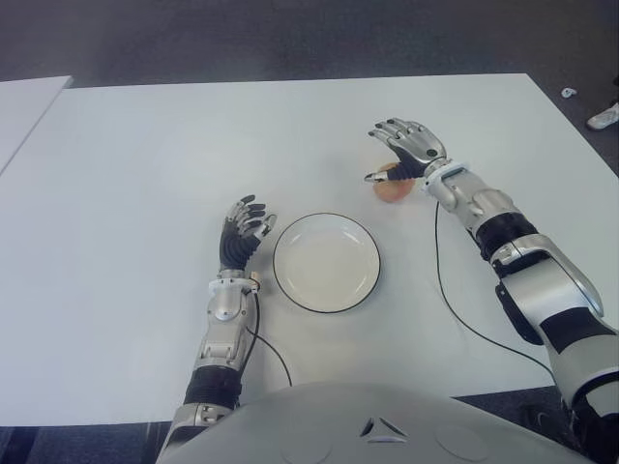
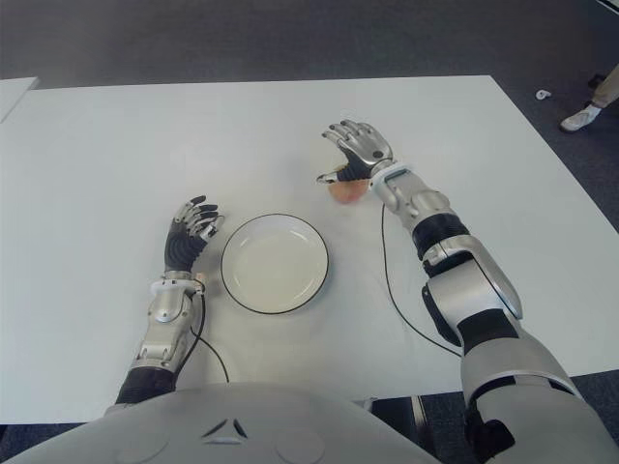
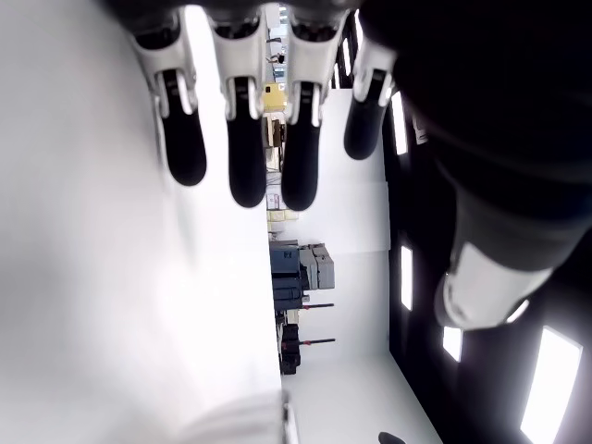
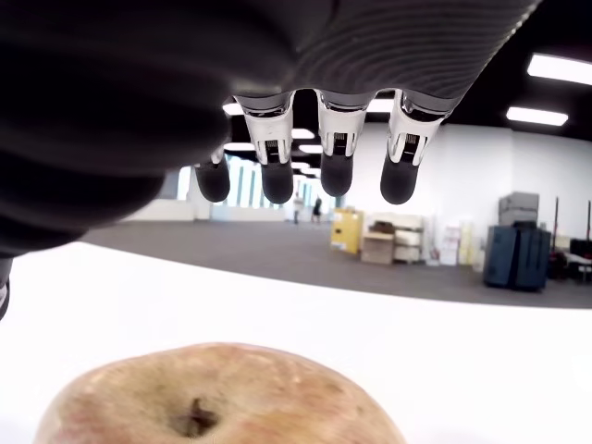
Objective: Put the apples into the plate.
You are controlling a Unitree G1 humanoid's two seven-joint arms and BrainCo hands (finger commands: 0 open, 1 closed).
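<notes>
Hovering my right hand over the apple, I have the fingers spread and extended, holding nothing. In the right wrist view they fan out above the fruit with clear air between fingertips and skin, and the apple sits on the white table with its stem dimple turned up toward the palm.

In the left eye view the apple shows right of centre, in the upper middle of the frame, mostly in view with only its upper part covered by the thumb. The plate lies below and to the left of it, near but apart, and nothing is on it. I see only this one apple.

The relation that matters: the apple lies directly beneath the right hand, on the palm side, so my judgement is that the next move is a descent and a closing of the fingers around it, then a short carry down-left to the plate. The apple is round, so no long axis dictates the wrist angle.

My left hand shows just left of the plate, fingers loosely open and empty. It is farther from the apple, so the right hand is the one to use.
</notes>
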